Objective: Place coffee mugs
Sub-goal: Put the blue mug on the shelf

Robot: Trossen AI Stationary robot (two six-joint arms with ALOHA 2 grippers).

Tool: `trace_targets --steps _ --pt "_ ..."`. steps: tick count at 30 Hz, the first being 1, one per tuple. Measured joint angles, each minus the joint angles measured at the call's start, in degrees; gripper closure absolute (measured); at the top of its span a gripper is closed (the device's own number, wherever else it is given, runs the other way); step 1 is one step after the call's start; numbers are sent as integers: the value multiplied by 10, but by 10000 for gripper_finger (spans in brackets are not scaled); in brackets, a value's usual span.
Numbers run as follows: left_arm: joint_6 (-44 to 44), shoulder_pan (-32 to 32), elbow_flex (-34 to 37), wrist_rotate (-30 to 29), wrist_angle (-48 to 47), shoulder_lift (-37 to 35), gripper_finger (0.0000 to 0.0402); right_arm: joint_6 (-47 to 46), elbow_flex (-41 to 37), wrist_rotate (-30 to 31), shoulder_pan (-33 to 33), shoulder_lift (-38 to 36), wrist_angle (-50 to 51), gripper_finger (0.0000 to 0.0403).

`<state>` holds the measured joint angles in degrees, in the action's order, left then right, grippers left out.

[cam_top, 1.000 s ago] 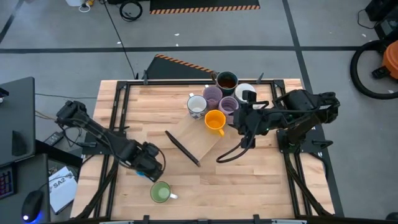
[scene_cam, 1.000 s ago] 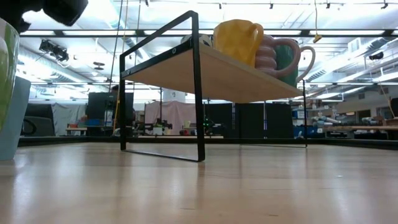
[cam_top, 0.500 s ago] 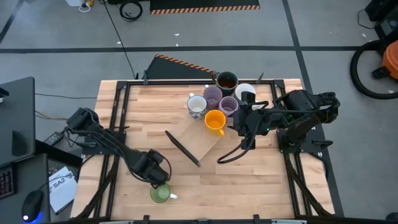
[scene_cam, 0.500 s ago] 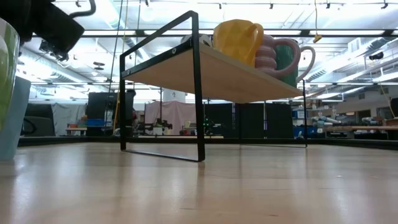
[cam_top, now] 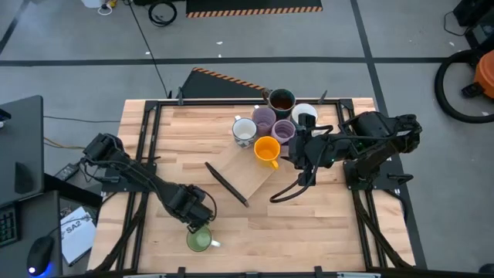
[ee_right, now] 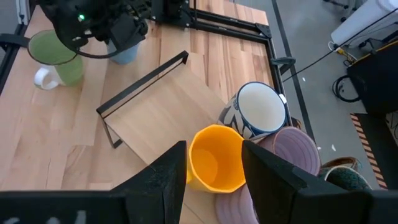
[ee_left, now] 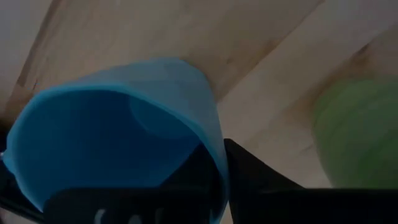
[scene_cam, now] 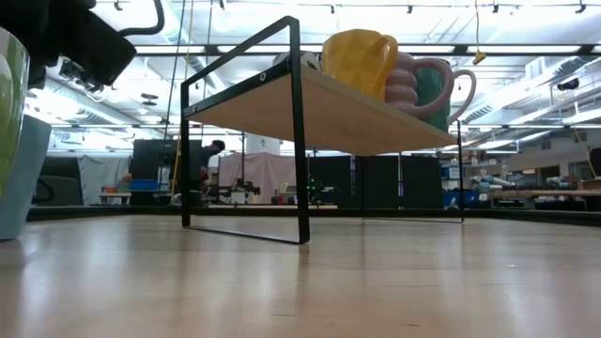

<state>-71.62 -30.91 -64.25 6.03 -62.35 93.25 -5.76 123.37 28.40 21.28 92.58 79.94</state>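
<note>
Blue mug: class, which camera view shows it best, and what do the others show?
The left wrist view: the blue mug fills it, rim and inside visible. The right wrist view shows it small behind the left tool; the low view, a side sliver; the high view hides it.

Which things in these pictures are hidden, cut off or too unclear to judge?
- Blue mug: hidden under the left arm in the high view; cut by the picture's edge in the left wrist view.
- Green mug: blurred and cut off in the left wrist view.
- Left gripper: cut by the picture's edge in its wrist view.
- Lilac mug: mostly behind the orange mug, low view.
</note>
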Motion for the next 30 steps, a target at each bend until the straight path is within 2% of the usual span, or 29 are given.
trace_targets --steps 5,15,22,25,30 --pt "34 30 -38 -9 -79 -23 369 4 0 0 0 0 -10 243" --pt "143 129 -202 -107 -275 -48 370 4 0 0 0 0 -20 243" --pt "231 209 -293 -173 -277 -48 370 -3 0 0 5 0 -49 243" --pt "271 238 -305 -189 -277 -45 370 -8 0 0 8 0 -51 243" --pt "328 280 -307 -183 -278 -45 373 -19 0 0 8 0 -54 243"
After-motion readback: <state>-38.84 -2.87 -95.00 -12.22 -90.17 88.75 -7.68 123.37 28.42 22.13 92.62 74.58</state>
